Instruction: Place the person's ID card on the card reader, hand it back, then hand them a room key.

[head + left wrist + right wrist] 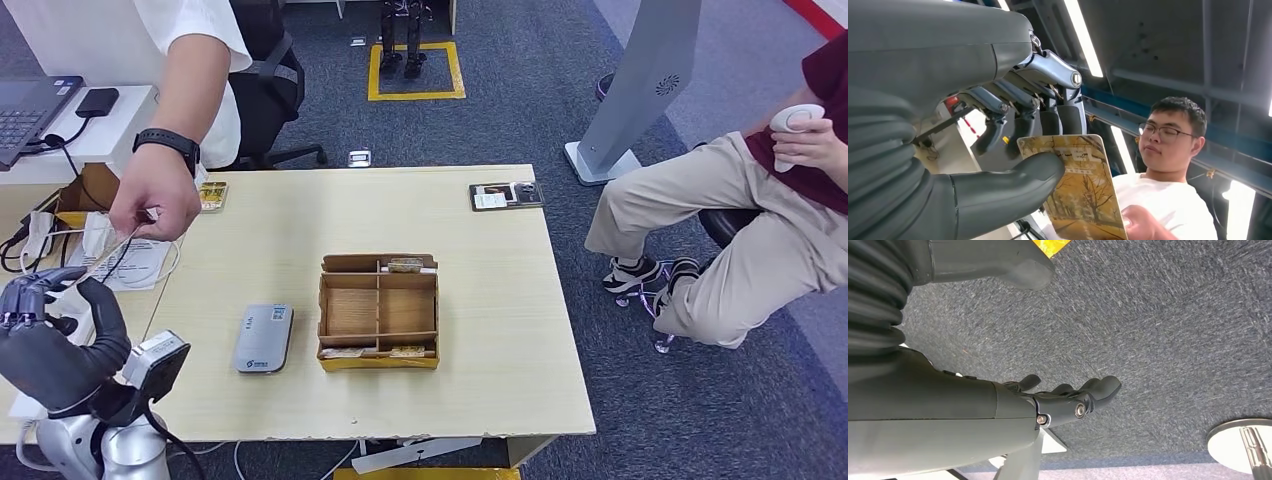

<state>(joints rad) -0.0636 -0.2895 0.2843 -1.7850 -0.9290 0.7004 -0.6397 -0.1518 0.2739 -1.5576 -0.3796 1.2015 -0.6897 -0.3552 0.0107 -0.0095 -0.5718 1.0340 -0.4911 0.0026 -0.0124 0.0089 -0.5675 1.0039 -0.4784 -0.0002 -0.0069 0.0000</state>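
Observation:
My left hand [50, 335] is raised at the table's near left corner and pinches a yellow room key card [1078, 190] printed with autumn trees between thumb and fingers [1023, 117]. In the head view the card [110, 255] shows edge-on, and a person's hand [155, 205] with a black watch grips its far end. The same person's fingers [1140, 225] touch the card's free end in the left wrist view. The grey card reader [263, 338] lies flat on the table with nothing on it. My right hand [1068, 400] hangs over grey carpet, fingers spread and holding nothing.
A cardboard divider box [378, 310] with cards in its slots stands beside the reader. A dark holder with a card [506, 195] lies at the table's far right edge, another card [212, 195] at the far left. A second person [760, 220] sits at right.

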